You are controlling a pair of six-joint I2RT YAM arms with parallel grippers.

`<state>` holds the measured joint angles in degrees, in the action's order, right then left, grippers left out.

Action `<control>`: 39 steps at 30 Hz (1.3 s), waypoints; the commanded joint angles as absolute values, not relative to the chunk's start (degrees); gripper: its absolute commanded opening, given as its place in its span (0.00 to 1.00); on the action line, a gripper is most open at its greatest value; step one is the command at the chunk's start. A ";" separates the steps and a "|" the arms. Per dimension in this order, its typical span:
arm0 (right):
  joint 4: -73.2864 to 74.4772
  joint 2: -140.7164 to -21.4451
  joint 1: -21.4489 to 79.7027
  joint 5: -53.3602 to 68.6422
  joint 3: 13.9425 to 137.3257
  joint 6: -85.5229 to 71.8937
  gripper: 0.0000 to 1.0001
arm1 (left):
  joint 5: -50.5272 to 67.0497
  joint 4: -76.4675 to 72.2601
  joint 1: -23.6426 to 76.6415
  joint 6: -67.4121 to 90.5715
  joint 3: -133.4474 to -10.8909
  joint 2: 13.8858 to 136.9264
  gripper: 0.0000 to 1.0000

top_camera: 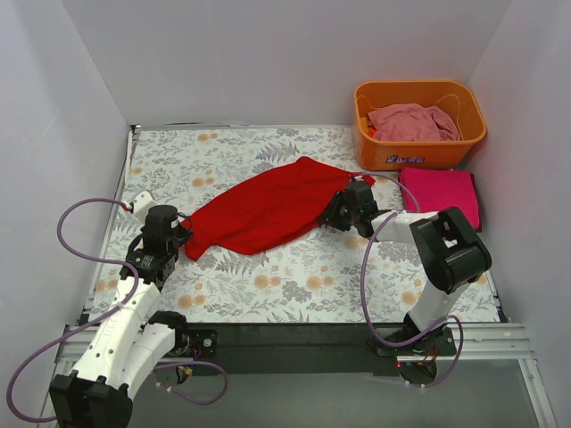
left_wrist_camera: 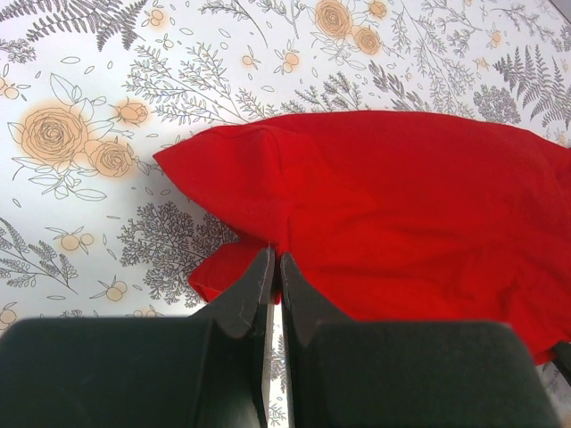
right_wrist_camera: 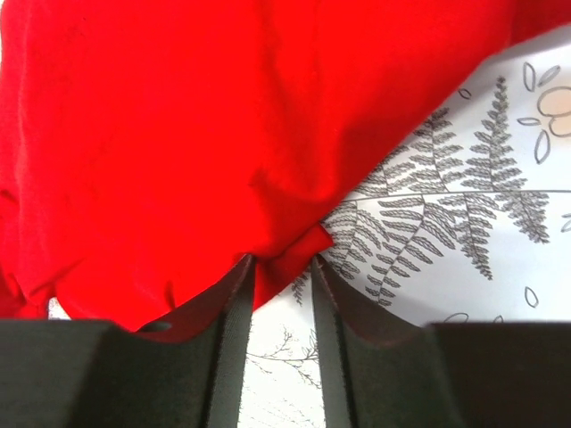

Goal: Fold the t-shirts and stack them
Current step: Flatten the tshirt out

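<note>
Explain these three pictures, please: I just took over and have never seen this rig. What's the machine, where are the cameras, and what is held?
Two robot arms are bolted at the near edge of a table with a floral cover. The wide picture comes from a fixed camera above and behind them. The other two come from wrist cameras, each looking past its own dark fingers. A red t-shirt lies spread across the middle. The left pincer pinches its left end; the right pincer is still partly open at a fold at its right end. A magenta t-shirt lies folded at the far right, in front of an orange basket holding a pale pink t-shirt.
</note>
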<state>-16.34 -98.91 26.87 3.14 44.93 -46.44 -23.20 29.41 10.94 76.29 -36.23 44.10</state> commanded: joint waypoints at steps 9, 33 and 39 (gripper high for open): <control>-12.66 -98.61 27.69 1.23 42.28 -46.32 0.32 | -23.64 28.48 10.63 76.03 -36.65 43.95 0.00; -12.74 -102.92 28.04 0.26 45.35 -47.46 0.35 | -23.47 28.48 10.63 75.85 -36.65 45.00 0.00; -12.57 -100.99 27.69 -2.63 43.77 -45.88 0.17 | -23.55 28.48 10.63 76.11 -36.65 45.87 0.00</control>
